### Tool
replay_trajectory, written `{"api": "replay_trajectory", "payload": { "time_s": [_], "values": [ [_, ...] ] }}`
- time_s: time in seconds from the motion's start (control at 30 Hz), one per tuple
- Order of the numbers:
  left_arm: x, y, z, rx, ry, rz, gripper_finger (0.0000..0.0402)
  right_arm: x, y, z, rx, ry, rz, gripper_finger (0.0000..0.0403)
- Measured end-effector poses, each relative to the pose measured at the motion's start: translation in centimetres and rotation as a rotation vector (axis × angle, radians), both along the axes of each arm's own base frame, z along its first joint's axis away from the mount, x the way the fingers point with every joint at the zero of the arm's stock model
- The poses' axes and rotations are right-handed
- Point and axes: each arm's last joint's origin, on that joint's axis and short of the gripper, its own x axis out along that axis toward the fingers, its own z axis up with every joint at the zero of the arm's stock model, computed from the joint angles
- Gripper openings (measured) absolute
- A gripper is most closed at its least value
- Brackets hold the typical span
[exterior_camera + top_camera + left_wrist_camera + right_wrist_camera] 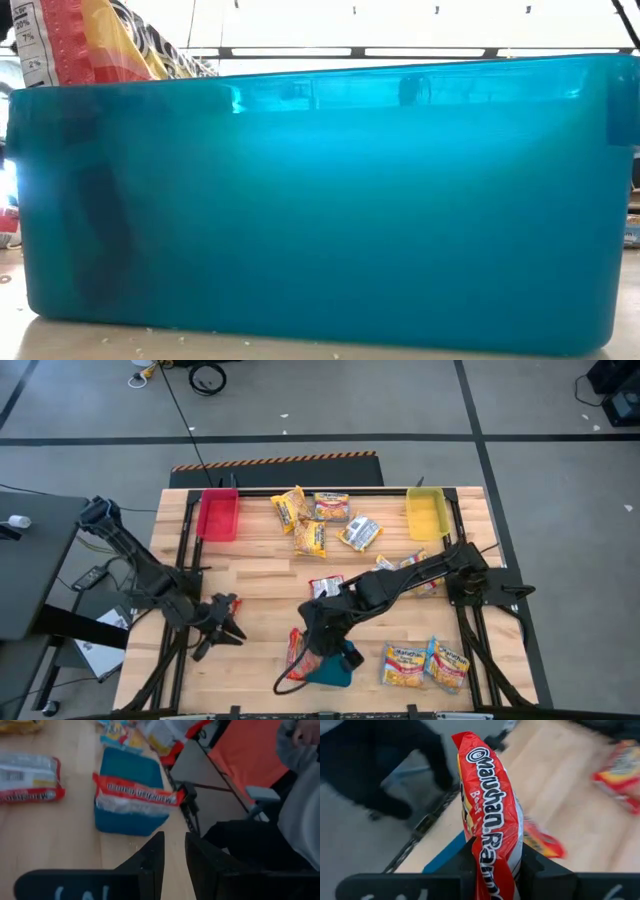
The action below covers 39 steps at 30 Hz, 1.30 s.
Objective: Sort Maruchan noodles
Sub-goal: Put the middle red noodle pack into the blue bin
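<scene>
My right gripper point(312, 648) reaches over the left end of the teal bin point(338, 668) near the table's near edge and is shut on a red-orange Maruchan packet point(487, 795). The low view shows a red-and-yellow packet point(85, 40) sticking up above the bin's left rim point(120, 85). In the left wrist view a red packet point(135, 795) lies across the bin's rim; I cannot tell if it is the held one. Another red packet point(542, 842) lies below the held one. My left gripper point(225, 625) is moving, part open, at the near left, its fingers point(155, 855) slightly apart, touching nothing. My right gripper pinches the red packet between its two fingers, one on each flat face, at the packet's lower part point(492, 847). The packet stands edge-on out of the fingers, its sealed end point(465, 740) pointing away from the wrist. It is lifted above the bin and table.
A red bin point(218, 515) and a yellow bin point(427, 513) stand at the far edge, with several packets point(310, 537) between them. One packet point(325, 586) lies mid-table, two point(425, 665) near right. A person's grey sleeve point(300, 795) shows beyond the table.
</scene>
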Motion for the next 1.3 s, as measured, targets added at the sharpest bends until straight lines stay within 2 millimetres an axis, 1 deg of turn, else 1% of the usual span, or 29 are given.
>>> {"api": "replay_trajectory", "payload": {
  "time_s": [0.13, 0.23, 0.4, 0.63, 0.73, 0.83, 0.93, 1.0, 1.1, 1.3],
  "values": [
    [0.6, -0.8, -1.4, -0.031, 0.086, -0.014, 0.008, 0.9, 0.0, -2.3, 0.039, 0.072, 0.096, 0.0072],
    [1.1, -1.4, -2.3, -0.021, 0.131, -0.022, 0.008, 1.6, -0.1, -3.5, 0.028, 0.066, 0.164, 0.0072],
    [2.1, -2.4, -3.5, 0.002, 0.143, -0.022, 0.008, 3.1, -0.6, -6.3, -0.014, 0.05, 0.275, 0.0072],
    [2.6, -3.9, -5.2, 0.032, 0.173, -0.055, 0.0079, 4.6, -1.4, -8.5, 0.029, 0.009, 0.377, 0.0072],
    [2.8, -4.2, -5.6, 0.034, 0.17, -0.05, 0.0079, 5.0, -1.2, -9.5, 0.038, -0.008, 0.424, 0.0072],
    [3.3, -4.2, -5.6, 0.017, 0.145, -0.039, 0.0079, 5.6, -1.1, -11.2, 0.026, -0.004, 0.447, 0.0072],
    [3.6, -4.3, -5.4, 0.032, 0.103, -0.047, 0.0079, 6.2, -0.9, -12.2, 0.028, -0.037, 0.48, 0.0072],
    [3.7, -4.2, -5.4, 0.058, 0.088, -0.052, 0.0079, 6.3, -0.8, -12.5, 0.028, -0.054, 0.5, 0.0072],
    [4.0, -3.9, -5.4, 0.077, 0.077, -0.039, 0.0079, 6.5, -0.9, -12.3, 0.01, -0.094, 0.525, 0.0072],
    [4.5, -3.3, -5.4, 0.093, 0.072, -0.009, 0.0079, 7.1, -2.1, -12.4, 0.0, -0.12, 0.499, 0.0082]
  ]
}}
